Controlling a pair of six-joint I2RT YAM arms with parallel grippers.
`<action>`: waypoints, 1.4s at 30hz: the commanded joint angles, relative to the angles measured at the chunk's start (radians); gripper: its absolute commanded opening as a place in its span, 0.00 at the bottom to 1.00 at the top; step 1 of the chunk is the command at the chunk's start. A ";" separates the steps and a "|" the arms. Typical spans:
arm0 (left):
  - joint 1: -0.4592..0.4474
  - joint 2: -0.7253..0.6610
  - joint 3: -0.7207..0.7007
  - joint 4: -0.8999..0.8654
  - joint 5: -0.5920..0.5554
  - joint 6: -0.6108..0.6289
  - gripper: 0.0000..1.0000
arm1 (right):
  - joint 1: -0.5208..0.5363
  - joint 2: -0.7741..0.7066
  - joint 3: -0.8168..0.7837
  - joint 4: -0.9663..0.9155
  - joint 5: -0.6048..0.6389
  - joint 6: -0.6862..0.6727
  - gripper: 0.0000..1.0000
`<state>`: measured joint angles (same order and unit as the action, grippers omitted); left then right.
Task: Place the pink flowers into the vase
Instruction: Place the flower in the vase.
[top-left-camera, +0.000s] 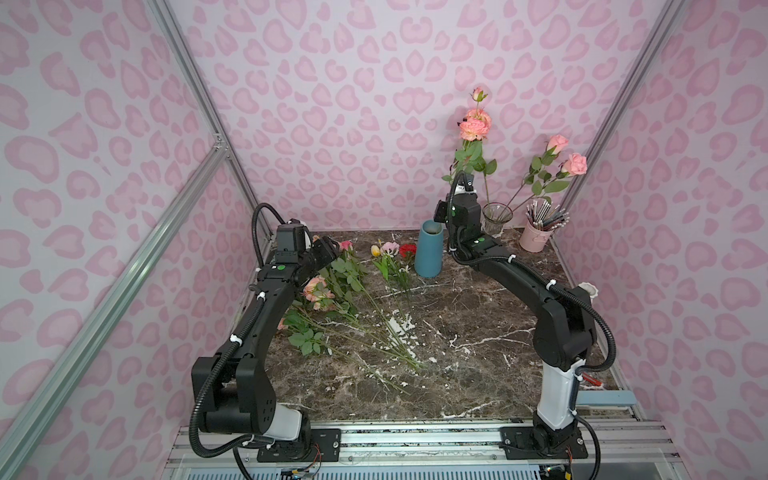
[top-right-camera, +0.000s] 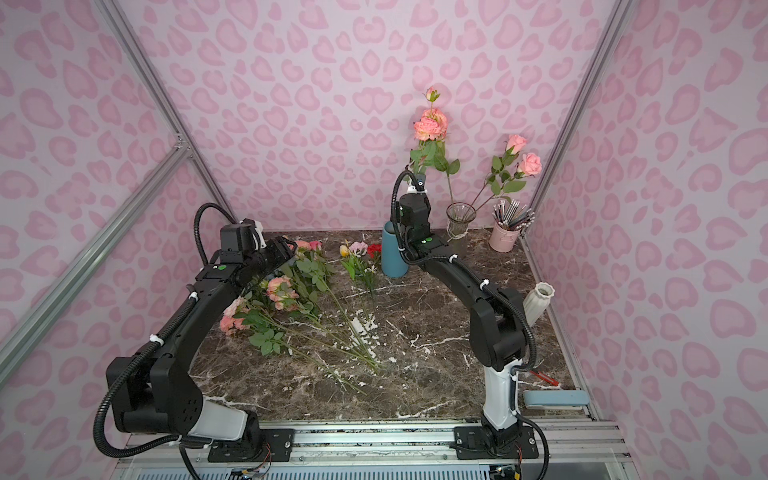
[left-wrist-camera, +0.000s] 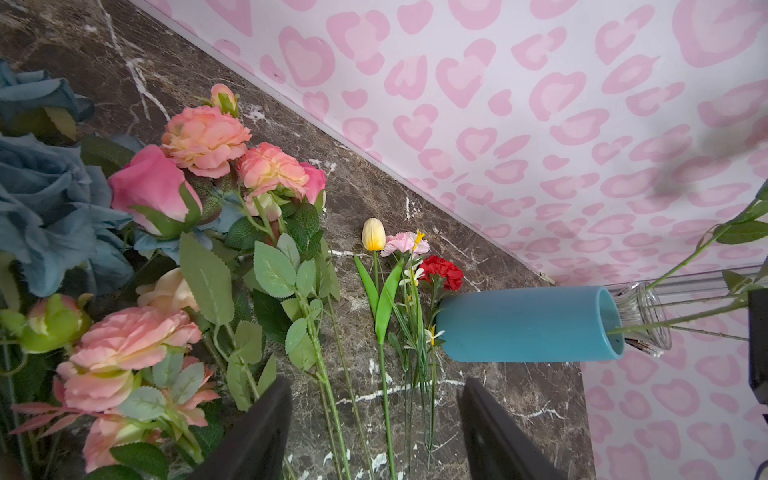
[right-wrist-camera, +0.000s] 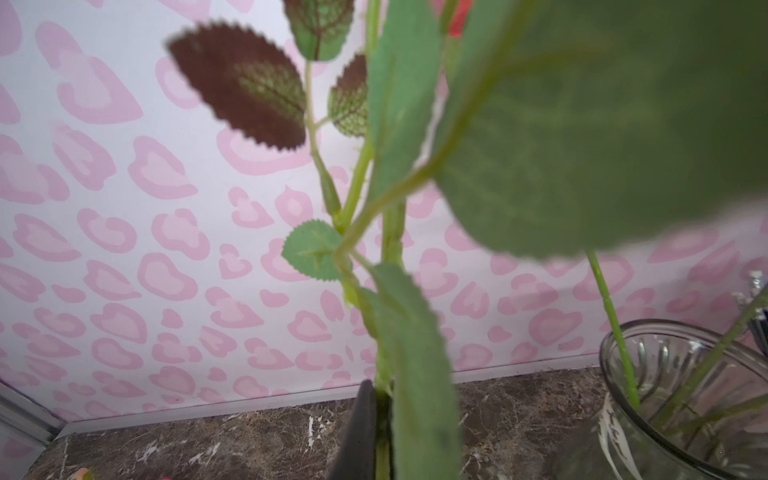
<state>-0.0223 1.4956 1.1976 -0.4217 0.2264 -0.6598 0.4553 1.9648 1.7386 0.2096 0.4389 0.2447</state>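
- On the left of the marble table (top-left-camera: 478, 353), loose pink flowers (top-left-camera: 318, 291) are found lying flat, with stems fanned toward the near centre. These are judged still to be placed.
- The left gripper (left-wrist-camera: 374, 386) is positioned over that pile with its jaws parted wide and nothing between them, apparently staged for the next pick.
- Beyond the pile, a red carnation (top-left-camera: 407, 250) and a blue vase (top-left-camera: 429, 249) are noted. The carnation is not engaged.
- At the far right, the right gripper (right-wrist-camera: 382, 415) is clamped on a leafy green stem (right-wrist-camera: 392, 232). The stem is held upright at the blue vase, with its end lowered through the mouth.
- Two pink roses (top-left-camera: 575, 164) are already seated in the glass vase, leaning right.
- The foot of the held stem is inside the blue vase's rim.
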 joint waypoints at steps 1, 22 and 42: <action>0.002 -0.006 -0.001 0.045 -0.004 0.000 0.68 | 0.005 0.009 0.002 0.034 -0.008 0.011 0.00; 0.013 -0.015 -0.006 0.027 -0.066 -0.008 0.69 | 0.038 -0.149 -0.142 -0.110 0.001 0.022 0.48; -0.150 -0.221 -0.124 -0.152 -0.315 -0.158 0.52 | 0.048 -0.548 -0.521 -0.365 -0.249 0.155 0.45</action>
<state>-0.1326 1.3060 1.0855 -0.5423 -0.0177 -0.7643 0.5022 1.4658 1.2591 -0.1696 0.2432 0.3756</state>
